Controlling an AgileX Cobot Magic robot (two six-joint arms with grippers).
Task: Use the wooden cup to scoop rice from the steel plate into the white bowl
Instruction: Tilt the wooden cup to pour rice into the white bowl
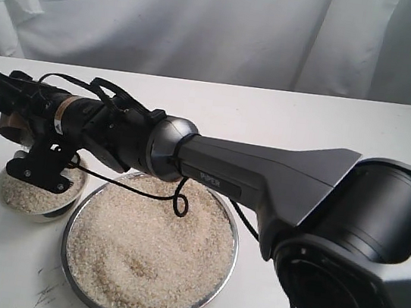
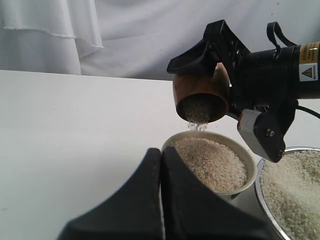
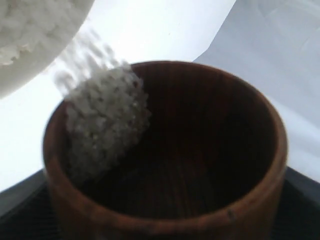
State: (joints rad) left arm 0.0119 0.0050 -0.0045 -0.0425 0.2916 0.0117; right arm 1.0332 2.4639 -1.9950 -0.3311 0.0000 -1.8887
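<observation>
shiny steel plate [image 1: 64,249], grained wooden cup [image 2: 200,90], smooth white bowl [image 2: 248,162]

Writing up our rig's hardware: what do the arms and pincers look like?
Right arm: dark grey tapered shell marked PIPER, looped black cable, yellow warning label. The right pincer and left pincer are black and wedge-shaped.

Right gripper [image 2: 200,82] tilted, clamped; left gripper [image 2: 161,155] closed

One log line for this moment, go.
right claw: shut on wooden cup, tilted over white bowl | rice: falling into bowl | left claw: shut | steel plate: holds rice
</observation>
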